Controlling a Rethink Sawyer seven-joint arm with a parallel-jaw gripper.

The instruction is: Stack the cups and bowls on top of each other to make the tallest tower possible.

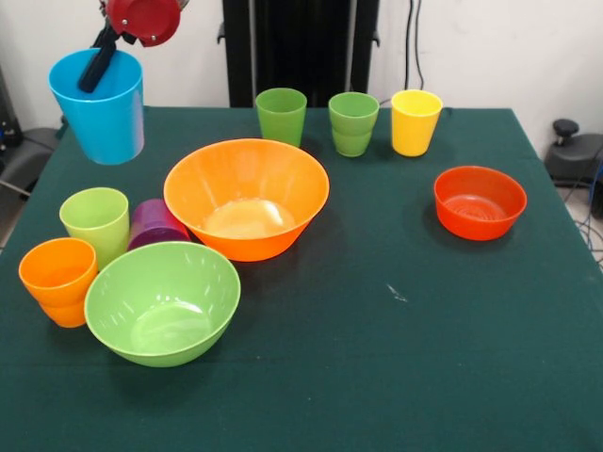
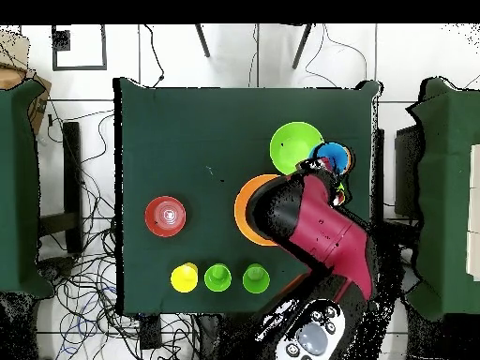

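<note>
My gripper (image 1: 97, 68) hangs at the top left, shut on the rim of a blue cup (image 1: 104, 108), with one black finger inside it. The cup is lifted off the table and slightly tilted. Overhead, the blue cup (image 2: 334, 157) shows beside the lime-green bowl (image 2: 294, 144). A large orange bowl (image 1: 247, 196) sits mid-table, with the lime-green bowl (image 1: 163, 301) in front of it. Near them are a lime cup (image 1: 95, 219), a purple cup (image 1: 155, 224) and an orange cup (image 1: 58, 280). At the back stand a green cup (image 1: 281, 115), another green cup (image 1: 353, 122) and a yellow cup (image 1: 415, 121). A small red-orange bowl (image 1: 480, 201) sits to the right.
The dark green table (image 1: 396, 358) is bare at the front right. In the overhead view the red arm (image 2: 323, 230) covers part of the orange bowl (image 2: 244, 211). Cables and other tables surround the table.
</note>
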